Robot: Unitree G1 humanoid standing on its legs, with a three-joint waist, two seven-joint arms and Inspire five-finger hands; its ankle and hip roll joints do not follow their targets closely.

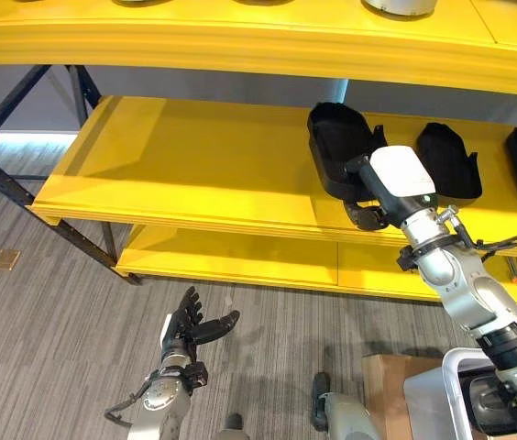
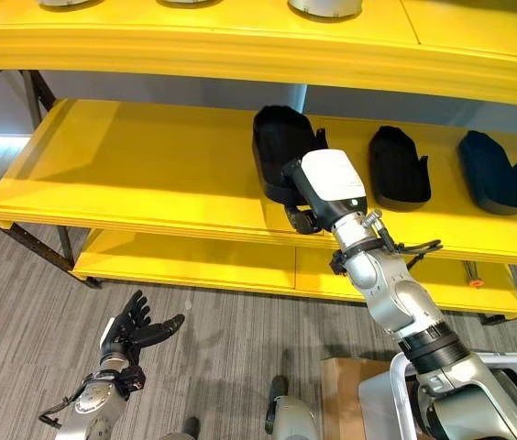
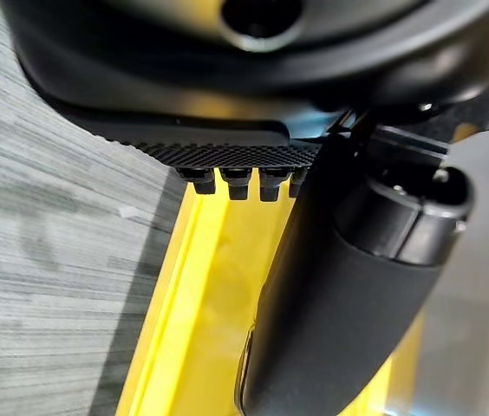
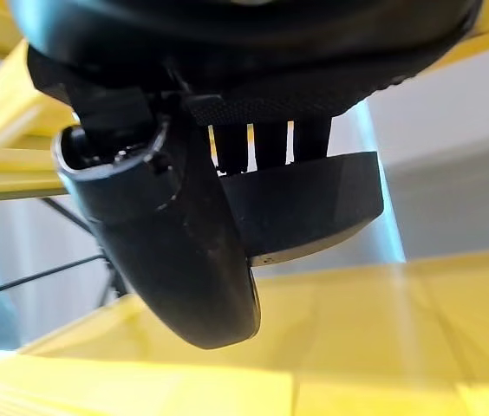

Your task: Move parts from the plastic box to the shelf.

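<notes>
Right hand (image 2: pixel 306 216) apparently clamped on black part (image 2: pixel 279 151), held at its 11 o'clock above yellow shelf (image 2: pixel 148 174). Left hand (image 2: pixel 133 332) relaxed, fingers spread, at 7 o'clock.

The right hand's fingers (image 4: pixel 270 143) can be seen on the black part (image 4: pixel 314 204); their grip can be judged.

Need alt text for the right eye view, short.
The right robot hand holds a black part above the middle level of a yellow shelf, left of three more dark parts in a row. The left robot hand hangs open over grey floor below.
</notes>
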